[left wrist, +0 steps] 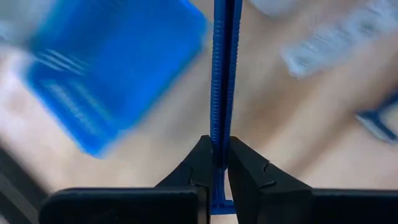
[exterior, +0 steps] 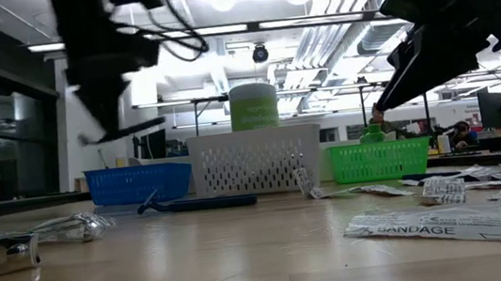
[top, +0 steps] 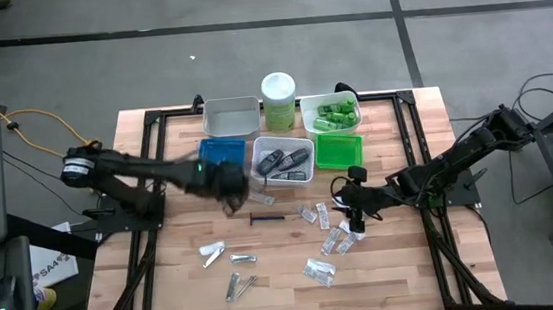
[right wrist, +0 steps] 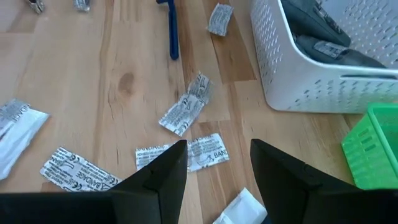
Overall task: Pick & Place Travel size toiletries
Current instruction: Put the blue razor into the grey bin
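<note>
- Nearest the low camera lay a bandage packet [exterior: 449, 224] on the bare wood of the table [top: 407, 264], printed side up, with more packets [right wrist: 182, 112] scattered around it.
- My left gripper [left wrist: 216, 163] hung above the table beside the blue tray [top: 222, 152], its fingers [left wrist: 199, 165] pressed together on a thin blue razor [left wrist: 222, 68], pinching the ribbed handle so that it stuck straight out ahead of them.
- My right gripper [right wrist: 216, 163] hovered low over the packets near the green tray [top: 339, 150], fingers [right wrist: 163, 171] spread with nothing between them.
- Left to right along the back: a grey tray [top: 232, 117], a pale-green canister [top: 279, 100] with a white lid, and a white tray of green tubes [top: 333, 113].
- In the nearer row, the blue tray, then a white basket [right wrist: 292, 78] holding dark grey oval cases [right wrist: 311, 22], then the green tray.
- A second blue razor [exterior: 196, 203] lay flat on the wood in front of the baskets.
- Silver clippers [top: 240, 285] lay at the table's front left, apart from the packets.
</note>
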Robot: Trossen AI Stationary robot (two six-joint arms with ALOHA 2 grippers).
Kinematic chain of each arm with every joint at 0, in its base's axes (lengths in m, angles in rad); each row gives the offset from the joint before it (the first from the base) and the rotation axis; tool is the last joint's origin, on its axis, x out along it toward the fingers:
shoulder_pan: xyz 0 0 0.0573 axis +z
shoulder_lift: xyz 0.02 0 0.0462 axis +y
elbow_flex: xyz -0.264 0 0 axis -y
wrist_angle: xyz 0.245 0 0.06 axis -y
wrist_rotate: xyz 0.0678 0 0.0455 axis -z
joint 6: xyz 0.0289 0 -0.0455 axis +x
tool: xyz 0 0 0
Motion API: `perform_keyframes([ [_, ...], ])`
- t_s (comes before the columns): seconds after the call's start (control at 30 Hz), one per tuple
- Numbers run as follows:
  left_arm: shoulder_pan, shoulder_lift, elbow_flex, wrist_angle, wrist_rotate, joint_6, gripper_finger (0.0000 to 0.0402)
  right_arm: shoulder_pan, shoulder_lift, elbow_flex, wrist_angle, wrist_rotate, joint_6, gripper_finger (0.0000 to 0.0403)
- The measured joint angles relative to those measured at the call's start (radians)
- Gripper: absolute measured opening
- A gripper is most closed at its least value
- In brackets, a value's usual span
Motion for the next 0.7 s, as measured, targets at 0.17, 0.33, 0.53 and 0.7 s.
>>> perform_keyframes([
  [0.17,0.219,-0.004,0.085,0.119,-0.051,0.393,0.0026,-0.002,0.000,0.000,0.004,0.000,-0.004,0.0169],
  [0.33,0.448,-0.002,0.103,0.267,0.040,0.704,0.0026,-0.002,0.000,0.000,0.003,0.000,-0.005,0.0169],
  [0.53,0.651,0.052,0.103,0.323,0.122,0.911,0.0026,-0.002,0.000,0.000,0.003,0.000,-0.005,0.0169],
  [0.7,0.730,0.124,0.102,0.383,0.160,1.069,0.0026,-0.002,0.000,0.000,0.003,0.000,-0.008,0.0169],
])
